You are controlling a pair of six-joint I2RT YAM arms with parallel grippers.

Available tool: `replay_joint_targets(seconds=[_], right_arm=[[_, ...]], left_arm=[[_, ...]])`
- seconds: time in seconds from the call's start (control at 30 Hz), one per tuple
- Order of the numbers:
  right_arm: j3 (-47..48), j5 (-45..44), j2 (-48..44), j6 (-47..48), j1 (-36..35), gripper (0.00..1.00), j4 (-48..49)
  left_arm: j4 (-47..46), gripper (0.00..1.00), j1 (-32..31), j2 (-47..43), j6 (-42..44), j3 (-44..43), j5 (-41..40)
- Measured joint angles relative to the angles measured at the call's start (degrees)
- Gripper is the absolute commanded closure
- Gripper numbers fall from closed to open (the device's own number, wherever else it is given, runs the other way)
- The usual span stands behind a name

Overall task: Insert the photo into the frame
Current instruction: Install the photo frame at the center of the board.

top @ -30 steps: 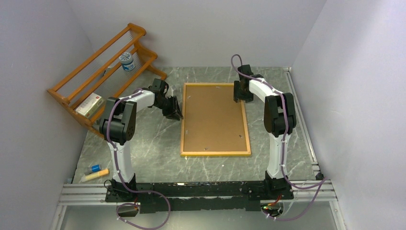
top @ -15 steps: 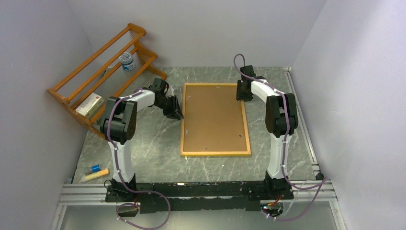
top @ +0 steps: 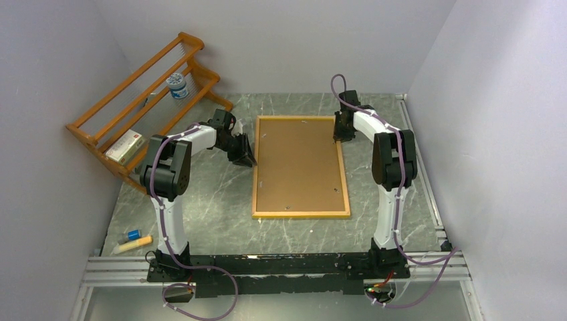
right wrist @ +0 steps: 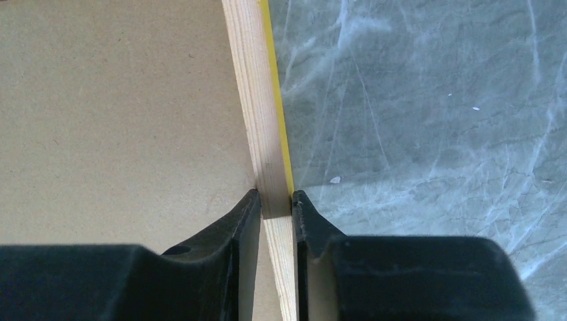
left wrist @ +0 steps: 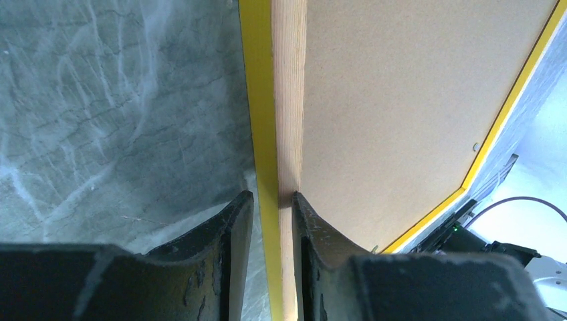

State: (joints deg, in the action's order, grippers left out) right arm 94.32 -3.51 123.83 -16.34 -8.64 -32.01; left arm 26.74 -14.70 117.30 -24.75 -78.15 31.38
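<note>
The frame (top: 301, 215) lies flat on the table with its wood-orange back up and a brown hardboard panel (top: 297, 164) filling it. My left gripper (top: 246, 158) straddles the left rail (left wrist: 287, 100), only the inner finger against it (left wrist: 273, 195). At the right rail near the far corner, my right gripper (top: 339, 137) is shut on the wooden rail (right wrist: 251, 80), a fingertip pressed on each side (right wrist: 275, 194). The yellow border shows along the rail's outer edge in both wrist views. The photo is not in view.
An orange-brown slatted rack (top: 144, 100) leans at the far left, holding a white jar (top: 178, 85) and a small box (top: 126, 146). Two small tube-like items (top: 134, 239) lie near the left arm's base. Walls close in left, right and behind.
My right gripper has closed on the frame's right rail. The left gripper and the frame have not moved.
</note>
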Motion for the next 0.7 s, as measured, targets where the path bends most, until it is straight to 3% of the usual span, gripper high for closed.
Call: replay_joint_targets(seconds=[0.17, 0.37, 0.5, 0.7], right_arm=[[0.11, 1.05, 0.0, 0.07, 0.35, 0.78, -0.28], [0.11, 1.14, -0.13, -0.9, 0.39, 0.54, -0.59], [-0.39, 1.07, -1.2, -2.38, 0.37, 0.42, -2.45], [-13.77, 2.67, -13.2, -4.28, 0.31, 0.36, -1.81]], left_arm=[[0.02, 0.67, 0.0, 0.59, -0.24, -0.59, 0.46], [0.26, 0.64, 0.0, 0.7, -0.37, -0.96, 0.22], [0.76, 0.56, 0.0, 0.79, -0.42, -1.81, -1.18], [1.6, 0.43, 0.0, 1.49, -1.14, -3.43, -2.27]])
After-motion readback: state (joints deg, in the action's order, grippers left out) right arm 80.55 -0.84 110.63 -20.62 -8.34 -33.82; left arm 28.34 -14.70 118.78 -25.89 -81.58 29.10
